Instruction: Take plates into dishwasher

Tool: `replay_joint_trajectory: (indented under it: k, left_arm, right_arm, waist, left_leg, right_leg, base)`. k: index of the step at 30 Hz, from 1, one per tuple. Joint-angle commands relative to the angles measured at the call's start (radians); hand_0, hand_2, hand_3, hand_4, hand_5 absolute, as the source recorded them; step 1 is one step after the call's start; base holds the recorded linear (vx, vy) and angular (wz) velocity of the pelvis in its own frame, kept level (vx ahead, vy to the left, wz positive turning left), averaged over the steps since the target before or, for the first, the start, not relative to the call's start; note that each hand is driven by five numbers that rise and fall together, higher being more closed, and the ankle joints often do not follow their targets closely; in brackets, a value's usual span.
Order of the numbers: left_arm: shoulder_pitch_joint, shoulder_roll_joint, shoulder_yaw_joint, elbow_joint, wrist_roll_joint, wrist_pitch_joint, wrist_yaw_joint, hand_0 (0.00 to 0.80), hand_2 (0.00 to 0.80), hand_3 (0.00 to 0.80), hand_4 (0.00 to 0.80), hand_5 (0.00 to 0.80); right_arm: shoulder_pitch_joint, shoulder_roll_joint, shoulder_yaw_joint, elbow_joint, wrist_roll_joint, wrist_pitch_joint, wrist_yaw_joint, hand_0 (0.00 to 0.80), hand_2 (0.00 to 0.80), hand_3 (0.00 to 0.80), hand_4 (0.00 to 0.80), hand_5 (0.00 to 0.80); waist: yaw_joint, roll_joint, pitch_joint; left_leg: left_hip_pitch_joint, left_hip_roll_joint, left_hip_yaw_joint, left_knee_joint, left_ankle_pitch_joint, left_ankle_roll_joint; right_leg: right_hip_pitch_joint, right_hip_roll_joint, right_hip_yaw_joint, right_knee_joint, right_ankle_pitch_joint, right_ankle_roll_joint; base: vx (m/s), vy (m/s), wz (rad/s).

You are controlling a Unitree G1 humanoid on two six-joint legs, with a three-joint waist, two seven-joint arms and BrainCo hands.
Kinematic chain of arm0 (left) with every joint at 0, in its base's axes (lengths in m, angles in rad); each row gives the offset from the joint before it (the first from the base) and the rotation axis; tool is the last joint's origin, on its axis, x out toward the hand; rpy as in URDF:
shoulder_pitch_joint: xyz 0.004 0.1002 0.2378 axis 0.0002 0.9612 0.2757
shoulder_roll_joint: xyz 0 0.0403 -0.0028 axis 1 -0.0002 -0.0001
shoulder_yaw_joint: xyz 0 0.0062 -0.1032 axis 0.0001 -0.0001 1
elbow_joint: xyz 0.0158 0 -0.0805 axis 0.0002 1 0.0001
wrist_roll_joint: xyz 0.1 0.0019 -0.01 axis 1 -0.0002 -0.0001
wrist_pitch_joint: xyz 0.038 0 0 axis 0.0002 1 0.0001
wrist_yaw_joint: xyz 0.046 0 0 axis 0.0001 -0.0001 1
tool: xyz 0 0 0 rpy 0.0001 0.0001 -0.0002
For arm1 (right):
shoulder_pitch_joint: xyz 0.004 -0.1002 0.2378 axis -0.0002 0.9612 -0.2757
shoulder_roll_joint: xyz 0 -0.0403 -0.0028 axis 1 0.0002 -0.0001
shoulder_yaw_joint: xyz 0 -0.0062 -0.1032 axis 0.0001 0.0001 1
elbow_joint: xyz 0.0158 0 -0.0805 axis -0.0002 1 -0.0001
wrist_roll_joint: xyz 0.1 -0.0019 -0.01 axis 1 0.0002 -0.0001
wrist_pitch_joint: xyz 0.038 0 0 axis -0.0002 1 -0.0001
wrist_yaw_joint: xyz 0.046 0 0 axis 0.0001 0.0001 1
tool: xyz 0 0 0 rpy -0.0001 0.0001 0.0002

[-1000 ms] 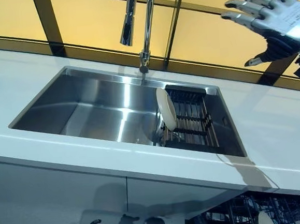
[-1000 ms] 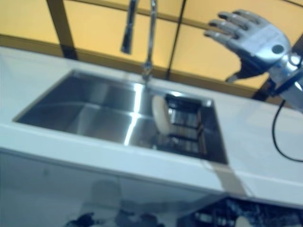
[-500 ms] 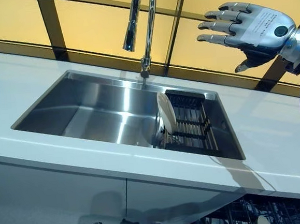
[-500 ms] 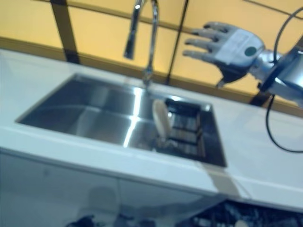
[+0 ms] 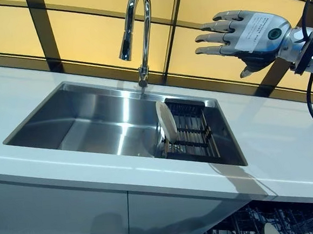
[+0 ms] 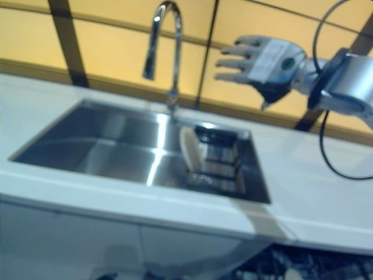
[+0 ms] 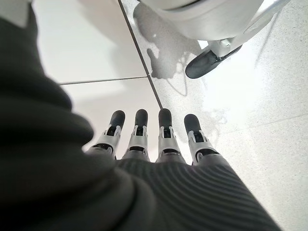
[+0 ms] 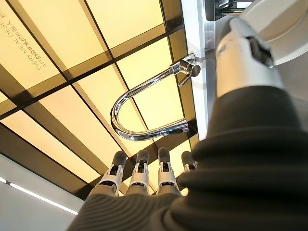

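Note:
A white plate [image 5: 166,122] stands on edge at the left end of a dark rack [image 5: 193,131] in the right part of the steel sink [image 5: 86,117]. My right hand [image 5: 247,31] hovers high above the counter, up and to the right of the rack. It is open, fingers spread toward the faucet, and holds nothing. My left hand [image 7: 159,139] hangs low beside the cabinet front, fingers straight toward the floor, open and empty. The dishwasher's wire rack [image 5: 287,223] shows under the counter at the lower right, with a pale plate edge [image 5: 269,230] in it.
A tall curved faucet [image 5: 136,26] rises behind the sink, just left of the right hand. White countertop [image 5: 289,144] runs round the sink. Yellow panels with dark frames [image 5: 84,30] form the back wall.
My right hand has moved left and a little lower, toward the faucet, staying open. The head camera has shifted, so the whole scene has slid. The plate has not moved.

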State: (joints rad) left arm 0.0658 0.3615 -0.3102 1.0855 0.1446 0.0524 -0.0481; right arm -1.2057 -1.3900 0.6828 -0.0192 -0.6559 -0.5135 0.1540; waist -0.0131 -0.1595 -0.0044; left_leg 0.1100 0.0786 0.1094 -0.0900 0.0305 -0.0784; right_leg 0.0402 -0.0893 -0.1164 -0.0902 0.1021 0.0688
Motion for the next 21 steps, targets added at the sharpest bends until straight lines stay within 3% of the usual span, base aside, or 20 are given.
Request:
replay_joint_trajectory:
  k: [1, 21]
  left_arm:
    - [-0.038, 0.002, -0.046, -0.005, 0.051, -0.024, -0.004, 0.0, 0.0, 0.0, 0.0, 0.0]
    - [-0.036, -0.01, -0.075, 0.0, 0.045, -0.031, 0.0, 0.0, 0.0, 0.0, 0.0, 0.0]
  right_arm:
    - [-0.181, -0.023, 0.075, 0.051, 0.029, 0.0, 0.024, 0.0, 0.0, 0.0, 0.0, 0.0]
    - [-0.312, 0.043, 0.154, 0.017, -0.089, 0.036, 0.044, 0.0, 0.0, 0.0, 0.0, 0.0]
  waist:
    - [0.015, 0.005, 0.028]
    - [0.039, 0.018, 0.016]
  left_leg:
    - [0.003, 0.018, 0.056, 0.003, -0.034, 0.003]
    - [0.007, 0.01, 0.041, 0.003, -0.037, 0.001]
  right_leg:
    - [0.032, 0.011, -0.016, 0.003, -0.035, 0.054]
    - [0.054, 0.005, -0.042, 0.003, -0.052, 0.048]
  base:
    - [0.0, 0.0, 0.0]
    - [0.0, 0.002, 0.0]
